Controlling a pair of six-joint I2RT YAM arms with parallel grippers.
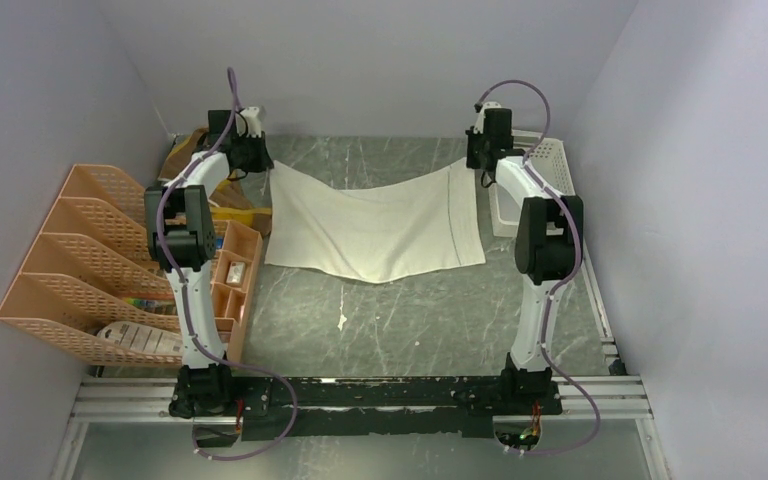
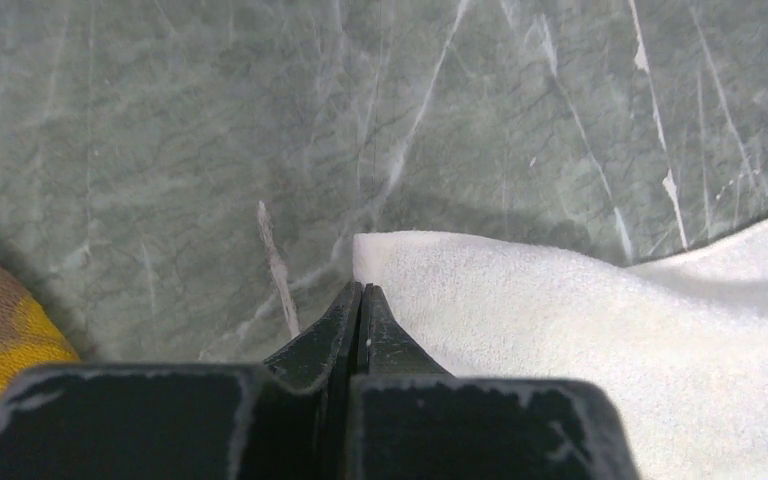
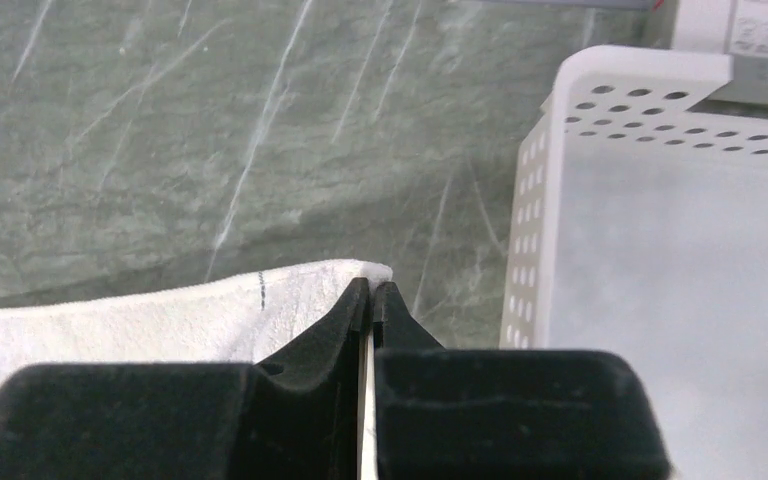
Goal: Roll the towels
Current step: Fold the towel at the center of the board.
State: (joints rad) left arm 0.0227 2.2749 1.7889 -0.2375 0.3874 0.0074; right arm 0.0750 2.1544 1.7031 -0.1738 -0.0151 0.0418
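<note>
- The left gripper [image 2: 360, 292] is clenching, its jaws pressed together on one far corner of the cream-white towel [image 2: 580, 340]. The cloth is running off inboard of these jaws, toward the other arm.
- The right gripper [image 3: 372, 290] is pinching the opposite far corner in the same way, and the cloth is running off inboard of its jaws.
- Between the two sets of jaws, the held edge is spanning left to right and sagging slightly at mid-span. This edge is marking the towel's long axis.
- From that edge, the towel body is draping away from the jaws toward the arm bases, and its free edge is lying on the table [image 1: 410, 320].
- Judgement: each arm is nearest its own corner, so neither is favoured. A roll is likely needing both jaws travelling together across the short axis, from held edge to free edge.
- Outboard of the left jaws, the brown and mustard-yellow towel [image 2: 0, 340] is lying ungripped.
- Outboard of the right jaws, the white slotted basket [image 3: 660, 250] is standing just beside the held corner.
</note>
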